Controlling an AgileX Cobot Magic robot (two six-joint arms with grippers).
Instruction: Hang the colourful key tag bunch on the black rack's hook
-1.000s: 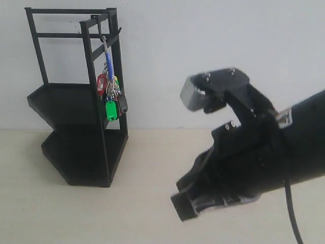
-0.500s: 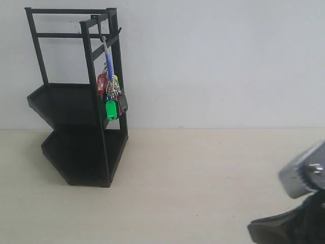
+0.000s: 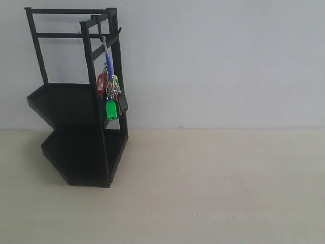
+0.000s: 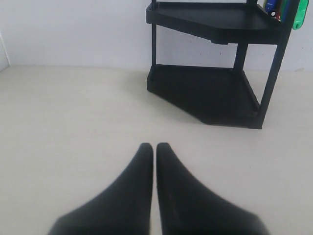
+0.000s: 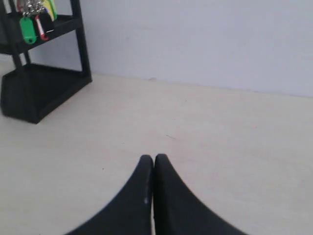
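The black rack (image 3: 76,101) stands at the left of the exterior view against the wall. The colourful key tag bunch (image 3: 111,96) dangles by its blue loop from the hook (image 3: 101,31) at the top of the rack's near frame. Its green tag shows in the left wrist view (image 4: 302,9) and in the right wrist view (image 5: 28,29). Neither arm appears in the exterior view. My left gripper (image 4: 154,147) is shut and empty above the table, short of the rack (image 4: 215,73). My right gripper (image 5: 153,158) is shut and empty, far from the rack (image 5: 44,83).
A pale wooden tabletop (image 3: 218,188) spreads out in front of a plain white wall (image 3: 228,61). The rack sits at the table's back left.
The right arm, large in the exterior view a second ago, dropped away to the lower right and has left that view. The tag bunch stays hanging on the hook.
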